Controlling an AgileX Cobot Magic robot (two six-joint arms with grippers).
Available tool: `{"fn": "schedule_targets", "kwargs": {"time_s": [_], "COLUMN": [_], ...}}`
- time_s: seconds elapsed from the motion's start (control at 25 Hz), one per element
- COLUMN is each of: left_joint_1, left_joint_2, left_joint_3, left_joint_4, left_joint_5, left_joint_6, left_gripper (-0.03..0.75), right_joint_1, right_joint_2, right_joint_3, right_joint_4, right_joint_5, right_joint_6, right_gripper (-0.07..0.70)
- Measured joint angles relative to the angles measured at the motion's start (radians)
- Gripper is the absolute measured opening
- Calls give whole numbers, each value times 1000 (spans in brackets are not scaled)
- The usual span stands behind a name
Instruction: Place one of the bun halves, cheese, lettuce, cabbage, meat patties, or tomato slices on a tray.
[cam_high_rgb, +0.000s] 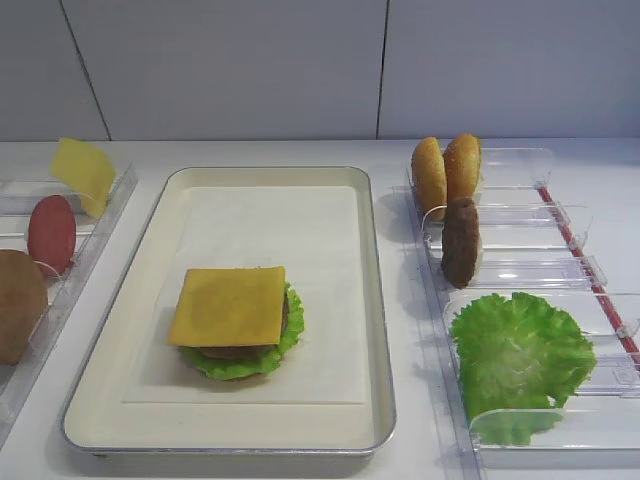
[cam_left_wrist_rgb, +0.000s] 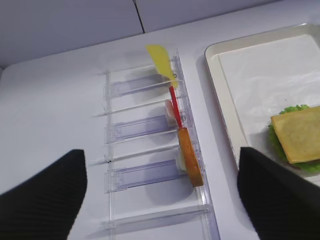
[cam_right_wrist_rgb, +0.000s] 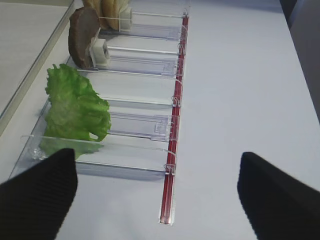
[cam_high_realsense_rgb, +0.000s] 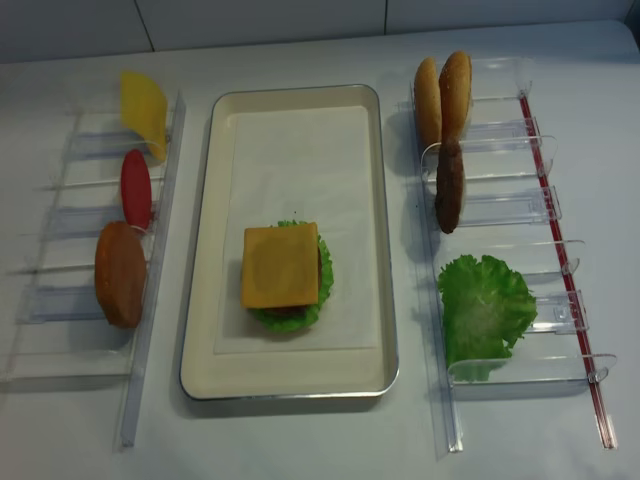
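Note:
The cream tray (cam_high_rgb: 270, 210) holds a stack: the orange cheese (cam_high_rgb: 228, 305) lies on top of a meat patty (cam_high_rgb: 235, 351) and frilly lettuce (cam_high_rgb: 292, 322). More lettuce (cam_high_rgb: 520, 355), a standing patty (cam_high_rgb: 461, 240) and two bun halves (cam_high_rgb: 445, 170) are in the right bins. A red tomato slice (cam_high_rgb: 51, 233) and a flat brown patty stand in the left bins. Cabbage is out of view. My left gripper (cam_left_wrist_rgb: 160, 210) hangs open above the left bins, holding nothing. My right gripper (cam_right_wrist_rgb: 157, 205) is open over the table beside the right bins.
A paler yellow slice (cam_high_rgb: 83, 172) leans in the far left bin. The clear plastic bins (cam_high_realsense_rgb: 500, 215) on the right have a red strip (cam_right_wrist_rgb: 175, 125) along their outer edge. Another row of clear bins (cam_left_wrist_rgb: 145, 165) flanks the tray's left side. A white wall stands behind.

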Motion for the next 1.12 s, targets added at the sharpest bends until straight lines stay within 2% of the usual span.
{"fn": "schedule_targets", "kwargs": {"time_s": [0.36, 0.56, 0.96, 1.12], "left_joint_1": [0, 1, 2, 7], "left_joint_2": [-282, -429, -677, -701], "left_joint_3": [193, 357, 656, 684], "left_joint_4": [6, 6, -12, -15], "left_joint_5": [12, 13, 15, 13], "left_joint_6": [-54, -96, -104, -105], "left_gripper": [559, 557, 557, 557], "right_joint_1": [0, 0, 0, 0], "right_joint_2": [0, 0, 0, 0], "right_joint_3": [0, 0, 0, 0], "right_joint_4": [0, 0, 0, 0], "right_joint_5": [0, 0, 0, 0], "right_joint_6": [0, 0, 0, 0], "right_gripper": [647, 647, 647, 647]}}
